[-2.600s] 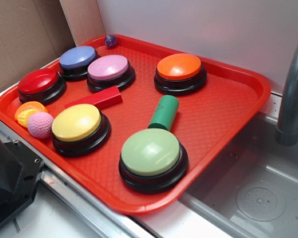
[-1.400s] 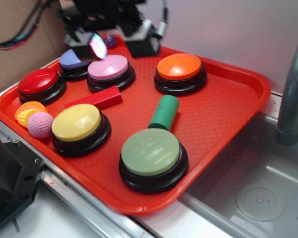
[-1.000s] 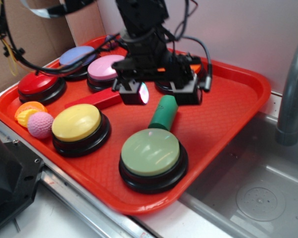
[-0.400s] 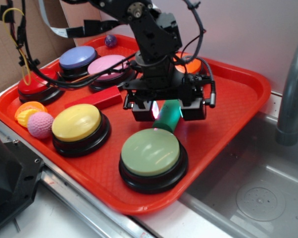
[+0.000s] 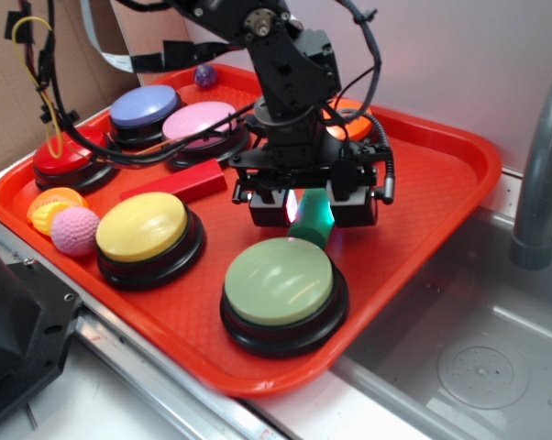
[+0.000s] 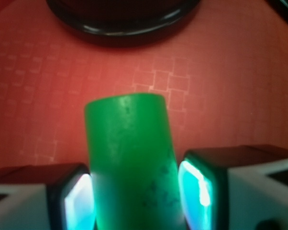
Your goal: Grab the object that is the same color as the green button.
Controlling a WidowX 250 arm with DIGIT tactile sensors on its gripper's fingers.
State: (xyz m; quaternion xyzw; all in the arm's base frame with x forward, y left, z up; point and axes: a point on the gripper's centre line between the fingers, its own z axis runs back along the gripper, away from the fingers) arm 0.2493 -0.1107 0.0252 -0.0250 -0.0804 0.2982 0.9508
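Observation:
The dark green cylinder (image 5: pixel 314 221) lies on its side on the red tray (image 5: pixel 441 183), just behind the pale sage-green domed button (image 5: pixel 279 280). My gripper (image 5: pixel 311 209) is down over the cylinder with one finger on each side. In the wrist view the cylinder (image 6: pixel 129 158) fills the space between the two pads (image 6: pixel 82 201), which press against its sides and glow green. The gripper (image 6: pixel 137 201) is shut on the cylinder, which still rests on the tray.
Yellow (image 5: pixel 143 227), red (image 5: pixel 70 151), blue (image 5: pixel 144 105), pink (image 5: pixel 199 124) and orange (image 5: pixel 349 119) buttons stand on the tray. A red rectangular block (image 5: pixel 180 181), pink ball (image 5: pixel 74 229), orange toy (image 5: pixel 51 203) and purple ball (image 5: pixel 204 75) lie there. A sink (image 5: pixel 478 367) and faucet (image 5: pixel 542 174) are at right.
The arm came in from the back left, dropped over the green cylinder, and its fingers have drawn in against the cylinder's sides. The cylinder has shifted slightly to the right.

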